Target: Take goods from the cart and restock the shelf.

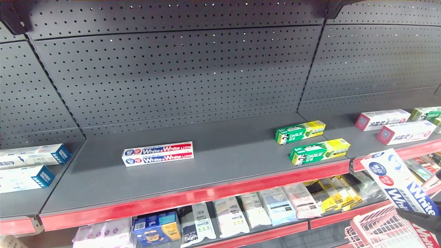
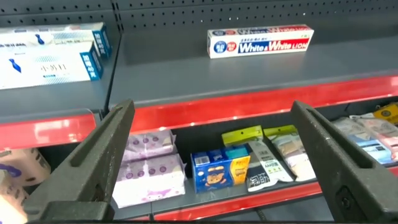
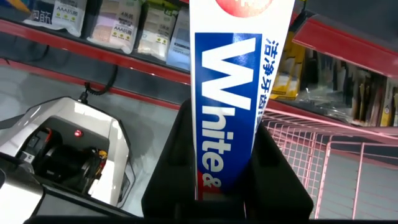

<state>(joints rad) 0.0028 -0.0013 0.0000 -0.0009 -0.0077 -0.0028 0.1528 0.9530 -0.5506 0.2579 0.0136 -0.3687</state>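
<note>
Shop aisle: grey shelf (image 1: pixel 220 165) with a red front edge and dark pegboard behind. Low on the right, above the pink wire cart (image 1: pixel 379 230), a long white-and-blue toothpaste box (image 1: pixel 396 179), tilted, upper end overlapping the shelf's red edge in the head view. Clamped near its lower end by the right gripper (image 3: pixel 227 165), fingers pressed against its two flat sides. Left gripper (image 2: pixel 211 109) in front of the shelf's left part, fingers spread wide, nothing between them. On the shelf board, left of the middle, a red-and-white box (image 1: pixel 157 154), lying flat. Further right, a green box (image 1: pixel 300 132) and just in front of it a second green box (image 1: pixel 319 151), slightly apart. In the next bay to the right, white boxes with pink ends (image 1: pixel 382 119); in the left bay, white boxes with blue ends (image 1: pixel 34 155). Below, a lower shelf (image 1: pixel 262 236) with packets in rows.
</note>
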